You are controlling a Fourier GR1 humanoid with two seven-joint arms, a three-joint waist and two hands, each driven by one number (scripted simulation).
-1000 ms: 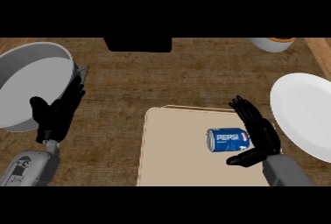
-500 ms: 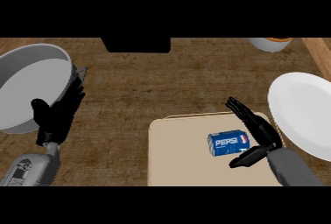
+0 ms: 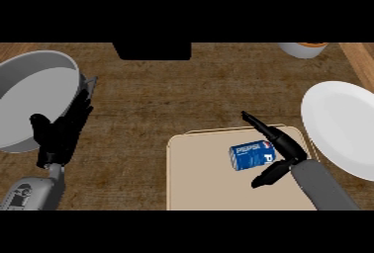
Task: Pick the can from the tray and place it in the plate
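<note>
Left hand [image 3: 60, 134]: resting at the left, fingers straight, holding nothing; can [image 3: 252, 155]: lying on its side on the tray [image 3: 211, 183], awaiting pickup; right hand [image 3: 281, 150]: flanking the can, fingers spread, not yet gripping; plate [image 3: 340, 126]: waiting just right of the tray.

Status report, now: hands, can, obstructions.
Right hand open beside can. Can lying on tray. Left hand open, resting. Only the right hand between can and plate.

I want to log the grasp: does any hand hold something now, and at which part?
Nothing is held yet. The right hand is open beside the can lying on the tray; the left hand rests open.
</note>
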